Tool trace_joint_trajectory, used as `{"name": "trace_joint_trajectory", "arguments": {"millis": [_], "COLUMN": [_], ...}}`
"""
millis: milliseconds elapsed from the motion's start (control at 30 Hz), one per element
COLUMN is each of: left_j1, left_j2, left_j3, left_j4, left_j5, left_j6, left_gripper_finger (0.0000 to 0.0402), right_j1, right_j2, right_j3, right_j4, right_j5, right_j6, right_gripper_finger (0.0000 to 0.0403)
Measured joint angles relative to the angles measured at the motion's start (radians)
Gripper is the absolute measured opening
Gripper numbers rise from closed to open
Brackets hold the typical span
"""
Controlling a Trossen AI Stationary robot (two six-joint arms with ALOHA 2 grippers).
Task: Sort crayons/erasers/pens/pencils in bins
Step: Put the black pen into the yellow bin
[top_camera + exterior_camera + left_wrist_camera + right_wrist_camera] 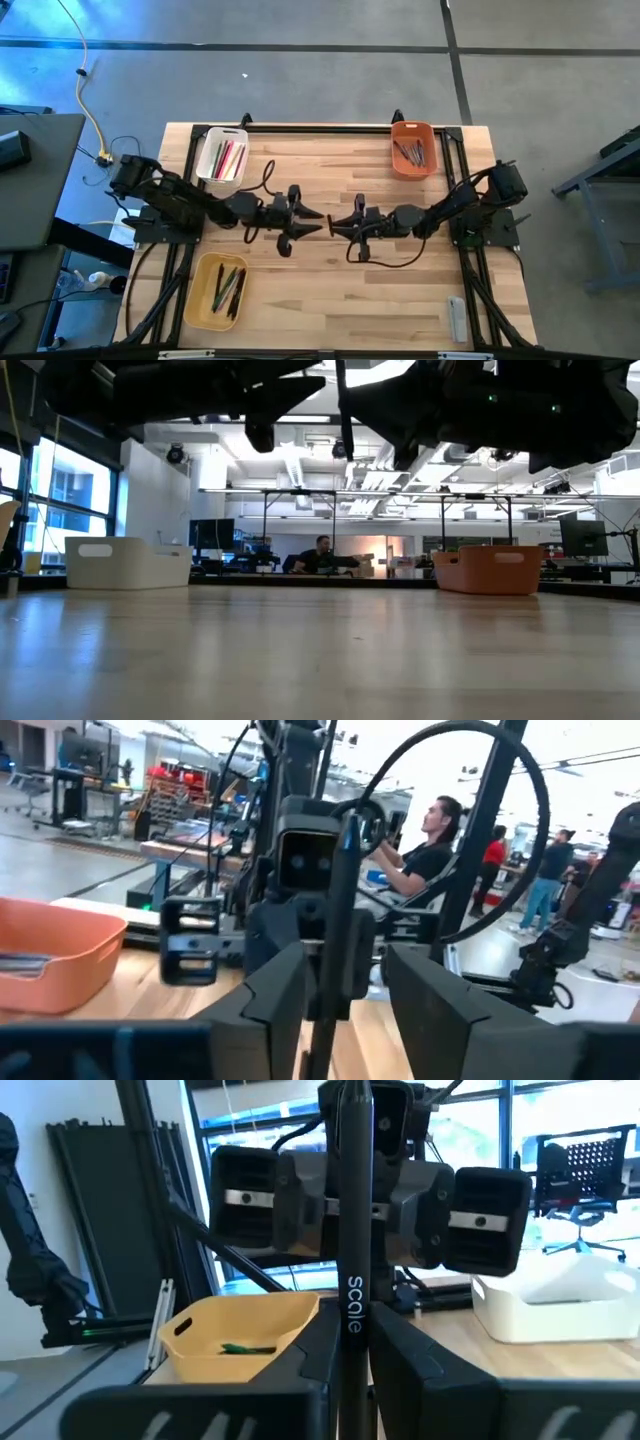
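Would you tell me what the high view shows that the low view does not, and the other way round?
Only the high view: the yellow bin, the grey bar, the sticks inside the bins, and the left end effector and right end effector facing tip to tip over mid-table. Only the low view: the room behind, with a seated person. Both: the wooden table, the white bin and the orange bin.

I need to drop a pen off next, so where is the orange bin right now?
In the high view the orange bin sits at the table's far right corner, beyond the right gripper, opposite the white bin.
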Motion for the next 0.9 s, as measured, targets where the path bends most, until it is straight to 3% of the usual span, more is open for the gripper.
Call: {"name": "trace_joint_trajectory", "arguments": {"millis": [600, 900], "left_j1": [0.008, 0.024], "left_j2": [0.001, 0.001], "left_j3": [0.167, 0.178], "left_j4": [-0.187, -0.188], "left_j5": [0.071, 0.117], "left_j6": [0.105, 0.115], "left_gripper_finger": [0.0118, 0.0042], "right_j1": [0.000, 0.000], "right_j2": [0.000, 0.000], "right_j3": [0.000, 0.000], "right_j4": [0.022, 0.019], "right_j5": [-0.066, -0.067], "right_j6": [-0.010, -0.010], "right_gripper_finger": [0.0030, 0.0031]}}
